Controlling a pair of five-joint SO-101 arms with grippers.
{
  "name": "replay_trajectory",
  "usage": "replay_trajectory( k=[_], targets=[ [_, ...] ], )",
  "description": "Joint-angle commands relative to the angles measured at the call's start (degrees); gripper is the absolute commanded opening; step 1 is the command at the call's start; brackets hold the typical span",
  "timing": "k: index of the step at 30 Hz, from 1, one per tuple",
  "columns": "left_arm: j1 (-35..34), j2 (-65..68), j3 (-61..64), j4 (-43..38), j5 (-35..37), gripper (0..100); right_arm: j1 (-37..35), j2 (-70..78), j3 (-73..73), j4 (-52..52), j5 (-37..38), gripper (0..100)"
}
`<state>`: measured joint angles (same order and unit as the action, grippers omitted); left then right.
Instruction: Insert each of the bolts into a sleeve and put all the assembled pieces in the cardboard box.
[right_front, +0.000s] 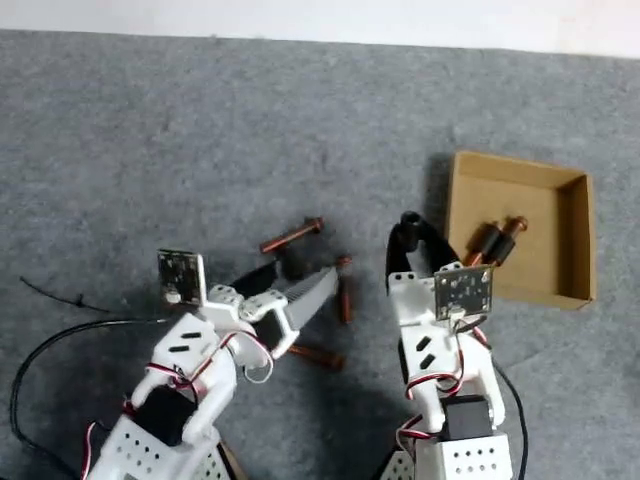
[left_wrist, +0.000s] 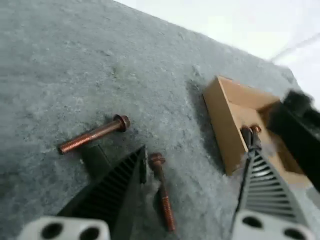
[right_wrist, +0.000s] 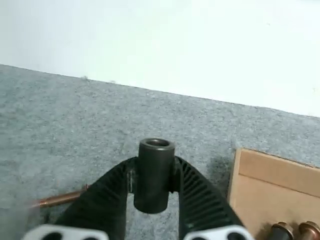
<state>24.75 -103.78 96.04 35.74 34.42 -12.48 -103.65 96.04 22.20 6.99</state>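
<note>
My right gripper (right_wrist: 155, 172) is shut on an upright black sleeve (right_wrist: 156, 175), held above the grey mat just left of the cardboard box (right_front: 560, 235); in the high view this gripper (right_front: 410, 238) is beside the box's left wall. Two assembled pieces (right_front: 497, 241) lie inside the box. My left gripper (right_front: 305, 268) stands open over the mat, fingers spread in the left wrist view (left_wrist: 196, 152). One copper bolt (left_wrist: 162, 192) lies between its fingers, and another bolt (left_wrist: 95, 134) lies beyond them. A third bolt (right_front: 315, 355) lies beside the left arm. A black sleeve (left_wrist: 95, 160) rests by one finger.
The box (left_wrist: 225, 120) is at the right of the mat, with my right gripper's dark fingers (left_wrist: 300, 132) to the left of it. A black cable (right_front: 50, 297) trails at the left. The far strip of the grey mat (right_front: 200, 120) is bare.
</note>
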Motion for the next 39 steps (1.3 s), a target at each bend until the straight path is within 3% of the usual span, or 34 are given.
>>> replay_trajectory(
  k=[1, 7, 11, 18, 24, 28, 32, 39],
  targets=[
    [3.38, -0.75, -1.27, 2.73, -2.37, 29, 0.75, -0.48, 8.22, 0.13, 0.44, 0.5],
    [6.99, 2.51, -1.36, 3.34, -5.19, 25, 0.75, -0.48, 8.22, 0.13, 0.44, 0.5],
    [6.99, 13.49, -4.44, -4.57, -5.89, 18, 0.75, -0.48, 8.22, 0.13, 0.35, 0.5],
    [7.34, 49.71, -20.79, -10.81, -4.84, 30, 0.75, -0.48, 8.22, 0.13, 0.35, 0.5],
    [7.34, 85.76, -41.45, -10.55, -2.20, 29, 0.75, -0.48, 8.22, 0.22, 0.35, 0.5],
    [7.34, 102.46, -51.91, -10.55, -2.29, 29, 0.66, -0.48, 8.22, 0.22, 0.35, 0.5],
    [6.29, 111.43, -58.95, -10.37, -2.37, 29, 0.66, -0.48, 8.22, 0.22, 0.44, 0.5],
    [4.35, 114.68, -66.68, -2.02, -0.88, 29, 0.66, -0.66, 8.22, 0.22, 0.53, 0.5]
  ],
)
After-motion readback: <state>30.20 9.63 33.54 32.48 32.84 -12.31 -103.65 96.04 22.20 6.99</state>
